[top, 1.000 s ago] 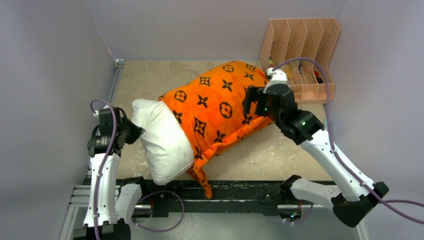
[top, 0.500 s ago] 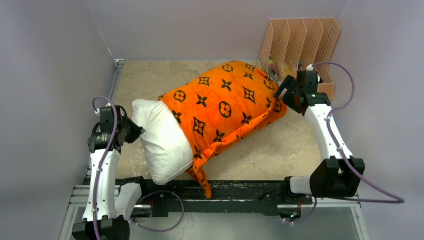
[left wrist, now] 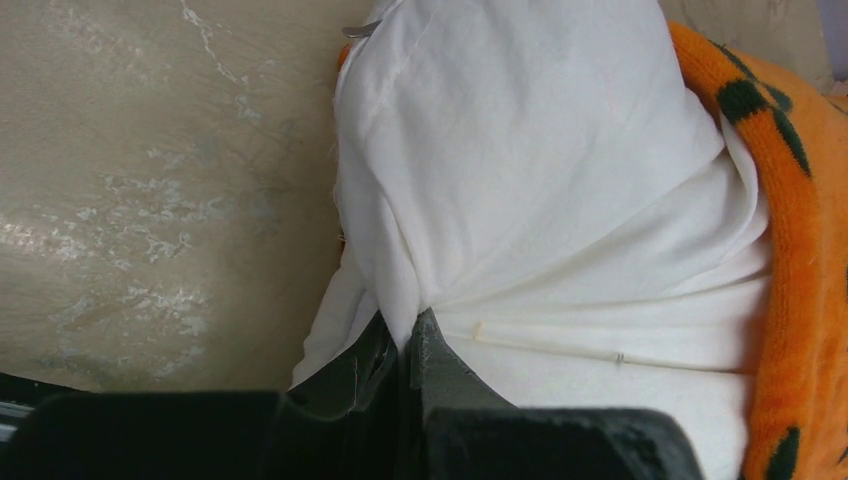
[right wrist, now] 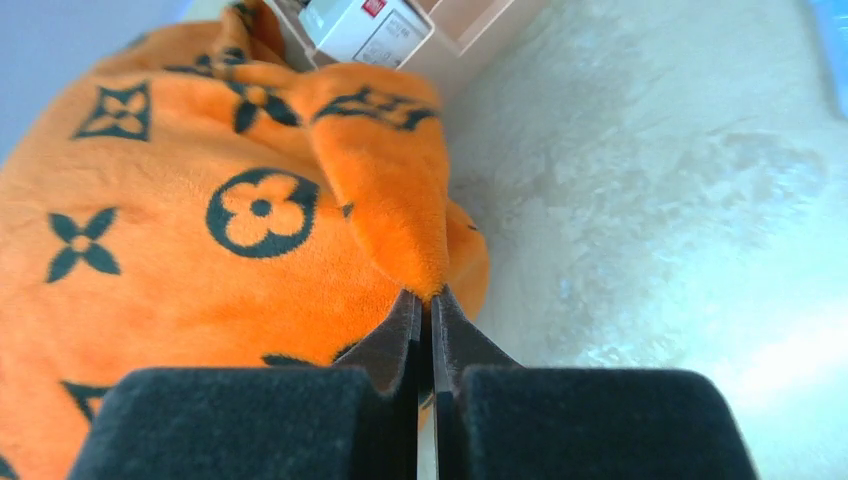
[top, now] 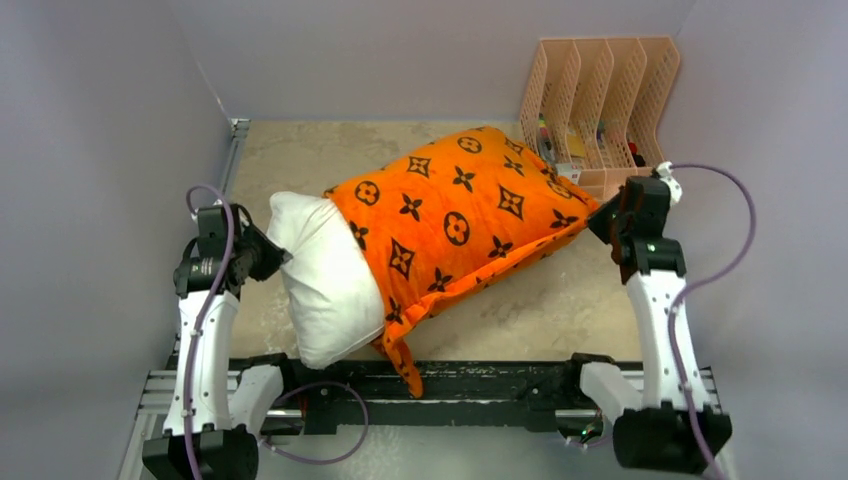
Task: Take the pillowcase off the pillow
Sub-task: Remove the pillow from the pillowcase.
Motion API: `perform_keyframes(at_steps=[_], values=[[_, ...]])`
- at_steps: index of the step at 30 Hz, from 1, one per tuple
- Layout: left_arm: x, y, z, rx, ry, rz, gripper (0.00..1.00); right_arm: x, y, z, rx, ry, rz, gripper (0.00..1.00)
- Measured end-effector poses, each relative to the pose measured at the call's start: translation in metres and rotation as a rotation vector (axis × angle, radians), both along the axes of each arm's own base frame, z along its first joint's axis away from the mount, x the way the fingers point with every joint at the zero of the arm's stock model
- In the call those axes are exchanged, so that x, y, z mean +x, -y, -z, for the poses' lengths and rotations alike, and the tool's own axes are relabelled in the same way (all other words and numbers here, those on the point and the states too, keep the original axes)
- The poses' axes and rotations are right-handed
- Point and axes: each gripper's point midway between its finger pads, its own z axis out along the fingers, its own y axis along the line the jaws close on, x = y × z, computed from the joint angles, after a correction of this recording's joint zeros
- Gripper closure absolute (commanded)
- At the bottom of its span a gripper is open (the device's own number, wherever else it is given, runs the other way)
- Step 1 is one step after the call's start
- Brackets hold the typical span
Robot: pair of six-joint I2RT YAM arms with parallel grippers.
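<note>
Swung outward to the right within the last second: right arm, pillowcase point(top: 460, 225) corner drawn along. Left tool point(top: 264, 258): clamped on bunched edge of white pillow point(top: 325, 285), forearm near upright, anchoring. Pillowcase: over most of pillow, diagonal on worktop point(top: 560, 300). Right tool point(right wrist: 432, 300): pinched tight on orange corner, forearm near upright. Step: stripping underway; next, probably further rightward pull against left hold.

We have swung our right hand point(top: 603, 213) off the top of the pillowcase point(top: 455, 225) and out toward 3 o'clock, where it now pinches the cover's far corner. That corner, rounded a second ago, is drawn to a taut point, and the orange fabric has stretched toward 3 o'clock.
</note>
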Motion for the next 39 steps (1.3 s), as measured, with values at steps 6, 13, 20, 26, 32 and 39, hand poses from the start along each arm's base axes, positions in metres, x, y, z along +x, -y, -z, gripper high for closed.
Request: perform_keyframes(at_steps=[6,13,20,26,32,39], values=[[0.017,0.001,-0.004,-0.026,-0.033,0.036,1.0,-0.065,0.028,-0.033,-0.088,0.066,0.182,1.0],[0.025,0.004,-0.016,-0.112,-0.07,0.082,1.0,-0.13,0.053,-0.027,-0.175,0.028,0.358,0.97],[0.02,0.011,-0.009,-0.163,-0.053,0.113,1.0,-0.104,0.022,-0.028,-0.196,-0.041,0.017,0.39],[0.019,0.013,0.002,-0.176,-0.051,0.137,1.0,-0.082,-0.051,-0.059,-0.023,0.132,-0.389,0.22],[0.021,0.012,0.01,-0.173,-0.055,0.148,1.0,-0.086,-0.088,-0.089,0.031,0.247,-0.616,0.13],[0.026,0.006,0.016,-0.159,-0.073,0.108,1.0,-0.066,-0.025,-0.025,-0.066,-0.018,-0.287,0.01]])
